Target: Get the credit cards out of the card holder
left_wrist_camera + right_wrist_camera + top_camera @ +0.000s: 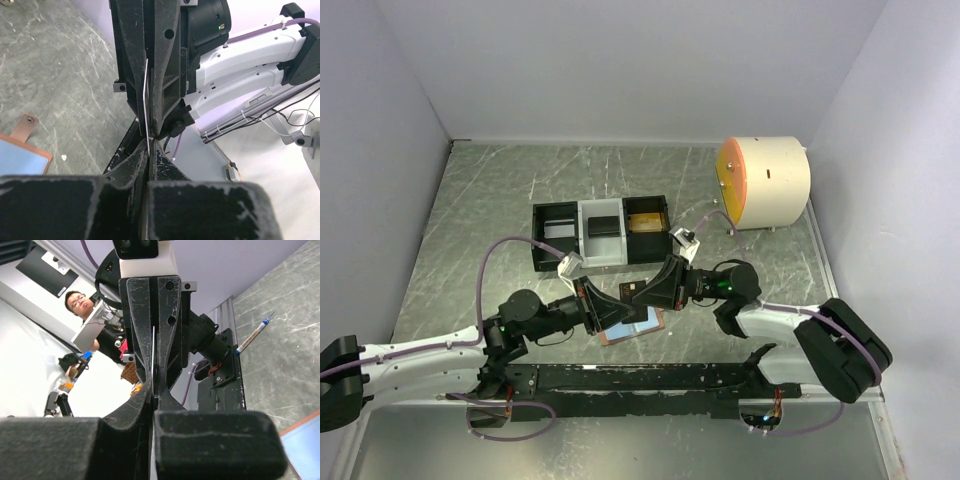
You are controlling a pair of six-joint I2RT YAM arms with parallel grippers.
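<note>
The salmon-pink card holder (pixel 657 322) lies open on the table between the arms, its pale blue panel up. It also shows in the left wrist view (pixel 21 156) and the right wrist view (pixel 306 446). Above it, my left gripper (pixel 612 302) and right gripper (pixel 646 294) meet tip to tip. Both are shut on one thin card (pixel 631 289), which looks dark from above. In the left wrist view the card (pixel 145 95) is edge-on, running from my left jaws (pixel 148 149) into the right jaws. The right wrist view shows the same card (pixel 153 347) in the right gripper (pixel 154 386).
A black-and-grey three-compartment tray (pixel 536 240) stands behind the grippers, with a dark flat piece (pixel 605 228) in its middle part. A white drum with an orange face (pixel 763 180) sits at the back right. A pen (pixel 254 334) lies by the black base rail (pixel 620 378).
</note>
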